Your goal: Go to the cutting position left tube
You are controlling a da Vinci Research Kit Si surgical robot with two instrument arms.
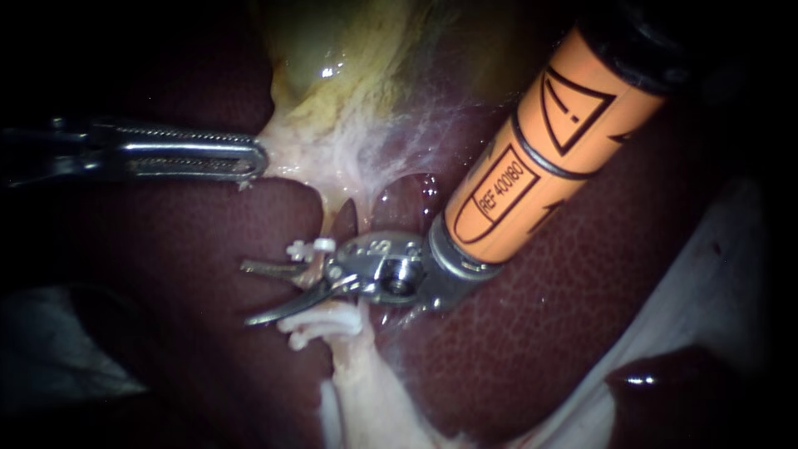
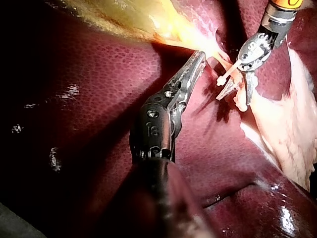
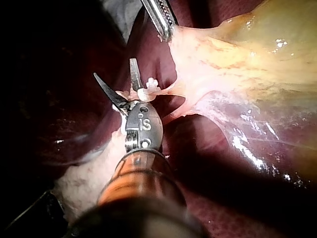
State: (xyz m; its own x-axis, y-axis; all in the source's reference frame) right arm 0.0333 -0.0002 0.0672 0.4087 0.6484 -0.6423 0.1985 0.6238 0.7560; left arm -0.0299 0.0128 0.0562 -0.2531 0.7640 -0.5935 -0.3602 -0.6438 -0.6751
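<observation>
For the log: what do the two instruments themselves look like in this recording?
Left instrument: dark shaft, bare silver metal wrist, long slim jaws with fine serrated edges and a slot along them. Right instrument: orange sleeve with black outlined markings including a triangle, a silver collar, a steel wrist, then two thin, curved, pointed blades.

We cannot tell whether the blades of our right instrument (image 1: 249, 293) touch the tube (image 1: 351, 353), whose stretch between the clips (image 1: 309, 248) its wrist hides.
</observation>
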